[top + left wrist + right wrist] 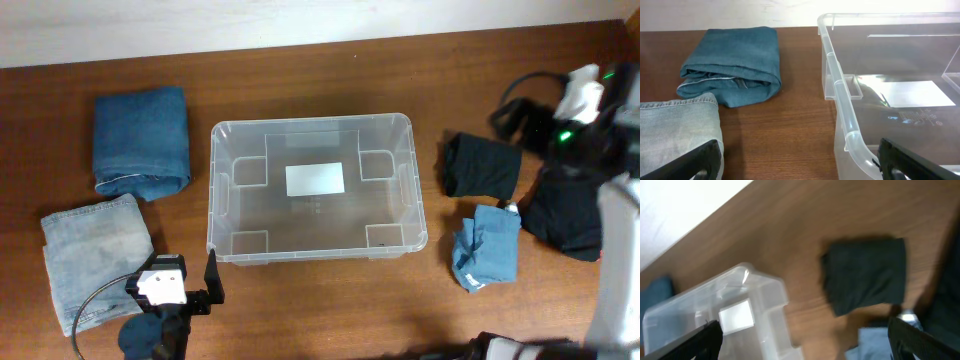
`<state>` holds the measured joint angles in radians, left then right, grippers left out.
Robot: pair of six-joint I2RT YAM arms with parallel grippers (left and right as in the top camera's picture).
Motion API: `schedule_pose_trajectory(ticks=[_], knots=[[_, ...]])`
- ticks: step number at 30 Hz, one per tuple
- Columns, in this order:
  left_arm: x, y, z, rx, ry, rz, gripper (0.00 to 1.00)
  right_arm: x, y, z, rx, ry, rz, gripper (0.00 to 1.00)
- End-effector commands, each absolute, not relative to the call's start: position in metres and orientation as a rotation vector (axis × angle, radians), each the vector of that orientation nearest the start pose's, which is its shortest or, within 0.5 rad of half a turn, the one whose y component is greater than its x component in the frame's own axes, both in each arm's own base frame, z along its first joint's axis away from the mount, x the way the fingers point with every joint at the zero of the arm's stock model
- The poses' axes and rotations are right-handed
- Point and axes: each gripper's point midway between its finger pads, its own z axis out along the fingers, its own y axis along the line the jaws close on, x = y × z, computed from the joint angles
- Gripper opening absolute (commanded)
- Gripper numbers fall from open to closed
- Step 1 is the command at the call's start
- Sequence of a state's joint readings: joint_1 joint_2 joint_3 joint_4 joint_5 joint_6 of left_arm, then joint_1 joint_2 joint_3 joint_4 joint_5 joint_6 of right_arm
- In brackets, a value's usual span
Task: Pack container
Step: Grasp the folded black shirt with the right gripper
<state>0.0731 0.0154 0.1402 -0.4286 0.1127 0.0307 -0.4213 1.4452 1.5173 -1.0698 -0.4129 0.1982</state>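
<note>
At the middle of the table sits the container, a clear plastic tub standing open with nothing in it but a white label on its bottom. To one side lie two folded pairs of jeans, both apart from the tub: dark jeans toward the far edge and pale jeans toward the near edge. On the other side a folded black garment lies near the tub wall, with a crumpled blue cloth just in front of it and a black heap beyond. The left gripper hovers by the tub's near corner, fingers spread wide and holding nothing, the pale jeans just beside one finger. The right gripper is also spread and empty, looking down on the black garment; its view is blurred.

Packing has not begun, I judge, so the step is the first pick. To do it well, come down over a folded edge and pinch through all layers so the fold holds. Lift clear of the rim before crossing it, then lay the piece flat against one end, leaving room for the rest
</note>
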Motion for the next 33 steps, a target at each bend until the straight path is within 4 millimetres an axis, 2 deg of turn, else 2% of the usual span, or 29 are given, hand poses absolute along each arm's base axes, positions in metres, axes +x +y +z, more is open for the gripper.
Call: schedule_pose_trajectory(ticks=[1,4,11,14,17,25,27,29,30,31,32,33], knots=[[0.226,-0.003,0.128,0.053,1.883,-0.025,1.00,0.359,-0.129,0.231,0.780,2.425,0.487,0.98],[0.226,-0.003,0.128,0.053,1.883,-0.025,1.00,0.363,-0.154,0.186,0.874,2.496,0.513,0.98],[0.226,-0.003,0.128,0.053,1.883,-0.025,1.00,0.382,-0.170,0.091,0.911,2.643,0.576,0.98],[0.226,-0.003,0.128,0.053,1.883,-0.025,1.00,0.390,-0.176,0.064,0.904,2.654,0.593,0.98],[0.226,-0.003,0.128,0.053,1.883,-0.025,1.00,0.402,-0.157,0.050,0.781,2.628,0.790,0.98],[0.226,-0.003,0.128,0.053,1.883,-0.025,1.00,0.404,-0.134,0.009,0.771,2.710,0.855,0.97],[0.226,-0.003,0.128,0.053,1.883,-0.025,1.00,0.404,-0.130,0.006,0.766,2.720,0.864,0.84],[0.226,-0.003,0.128,0.053,1.883,-0.025,1.00,0.399,-0.127,0.007,0.782,2.737,0.880,0.57],[0.226,-0.003,0.128,0.053,1.883,-0.025,1.00,0.398,-0.126,0.006,0.789,2.741,0.885,0.50],[0.226,-0.003,0.128,0.053,1.883,-0.025,1.00,0.395,-0.125,0.006,0.800,2.751,0.893,0.38],[0.226,-0.003,0.128,0.053,1.883,-0.025,1.00,0.393,-0.124,0.006,0.805,2.756,0.895,0.34],[0.226,-0.003,0.128,0.053,1.883,-0.025,1.00,0.392,-0.124,0.009,0.809,2.759,0.897,0.24]])
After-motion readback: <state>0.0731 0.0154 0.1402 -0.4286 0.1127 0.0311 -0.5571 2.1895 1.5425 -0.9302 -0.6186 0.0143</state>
